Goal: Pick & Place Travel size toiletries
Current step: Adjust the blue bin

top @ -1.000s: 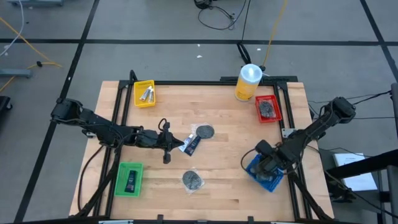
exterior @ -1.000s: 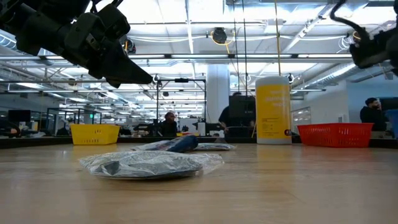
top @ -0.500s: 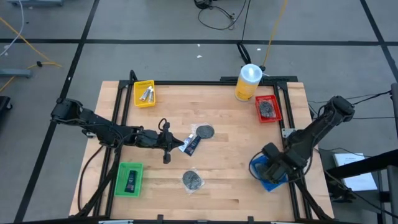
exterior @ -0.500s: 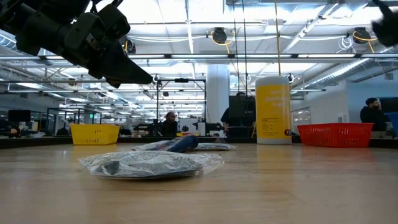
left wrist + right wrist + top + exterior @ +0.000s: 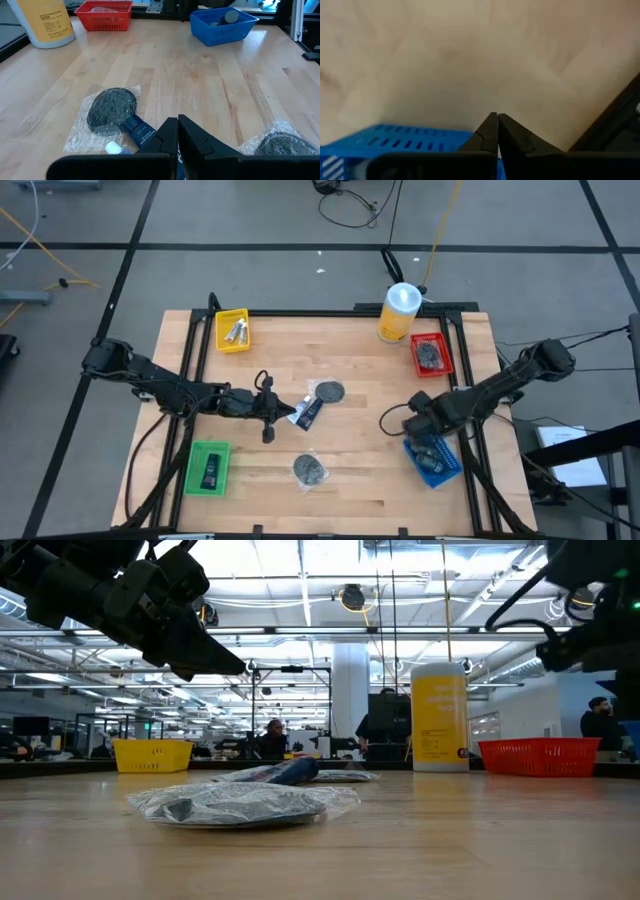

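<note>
I see my left end effector (image 5: 283,412) pressed together above the desk (image 5: 360,370), beside a dark tube (image 5: 309,413); two wrapped discs (image 5: 329,392) lie near. My right end effector (image 5: 408,423), also pressed together, is over the blue tray (image 5: 436,462).

From above, the contents of the blue tray (image 5: 434,460) are partly covered by the right arm. The dark tube (image 5: 137,133) runs under the left end effector (image 5: 178,131), its lower end hidden. The wrapped disc (image 5: 281,145) is cropped by the frame edge.
</note>
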